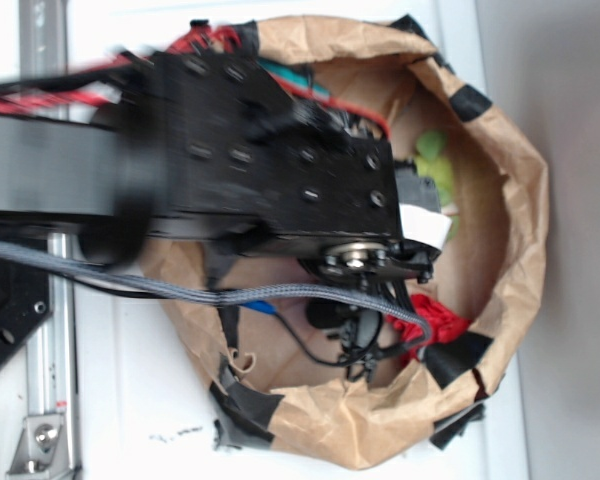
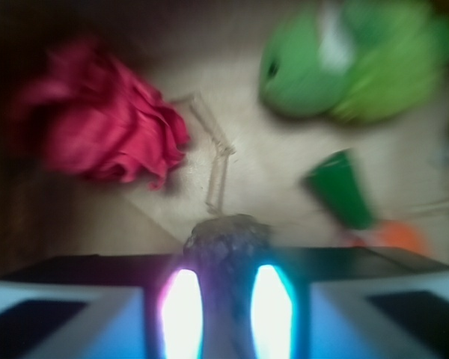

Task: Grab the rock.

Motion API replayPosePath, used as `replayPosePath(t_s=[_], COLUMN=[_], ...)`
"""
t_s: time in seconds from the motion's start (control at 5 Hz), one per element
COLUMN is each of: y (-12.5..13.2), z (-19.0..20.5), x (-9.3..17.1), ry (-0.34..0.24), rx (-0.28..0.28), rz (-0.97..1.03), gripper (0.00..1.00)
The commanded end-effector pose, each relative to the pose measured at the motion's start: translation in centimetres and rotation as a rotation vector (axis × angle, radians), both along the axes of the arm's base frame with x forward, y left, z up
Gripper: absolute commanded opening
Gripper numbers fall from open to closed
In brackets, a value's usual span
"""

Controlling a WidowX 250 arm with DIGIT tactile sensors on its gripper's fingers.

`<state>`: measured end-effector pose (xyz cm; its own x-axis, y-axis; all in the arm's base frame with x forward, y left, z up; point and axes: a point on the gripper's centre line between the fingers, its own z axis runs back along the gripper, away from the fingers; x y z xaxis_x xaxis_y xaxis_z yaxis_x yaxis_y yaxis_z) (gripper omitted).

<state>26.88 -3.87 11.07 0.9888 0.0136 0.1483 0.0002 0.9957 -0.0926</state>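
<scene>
Rock: in the wrist view I see the rock (image 2: 226,238), a dark mottled lump, low in the frame at centre, blurred.
Claw: the gripper (image 2: 227,314) shows as two bright fingers (image 2: 181,313) at the bottom edge, set a little apart, with the rock's lower part running down between them.
Hold: I judge the jaws are around the rock, but with this blur I cannot tell whether they have closed on it or merely straddle it.
Key relation: the rock sits dead centre between the fingers, just above them in the frame; its long axis I cannot make out.
Container: a brown paper bag (image 1: 510,250) with black tape patches, mouth open; the arm (image 1: 230,160) reaches into it from the left of the exterior view.
Contents: a red cloth wad (image 2: 105,123) at upper left of the wrist view, a green plush (image 2: 359,56) at upper right, a dark green piece (image 2: 343,191) at mid right, something orange (image 2: 396,235) below it.
Next: I would confirm the squeeze before lifting.
</scene>
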Motion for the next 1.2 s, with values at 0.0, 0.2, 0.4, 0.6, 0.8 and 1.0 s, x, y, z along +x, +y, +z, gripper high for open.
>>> replayPosePath(t_s=[0.0,0.2,0.4,0.6,0.8,1.0], y=[3.2,3.8,3.8,2.6,1.0,-0.5], z=[10.0,10.2,7.5,2.4,-1.8,-4.4], x=[-1.3,-1.0,-0.4,0.6,1.2,1.1], ry=[-0.214,-0.198,-0.139,-0.098,-0.06,-0.012], rx=[-0.002,-0.025,0.006,-0.011,0.002,-0.014], rz=[0.112,0.122,0.13,0.06,-0.023,-0.051], gripper=[0.0,0.0,1.0,1.0,1.0,1.0])
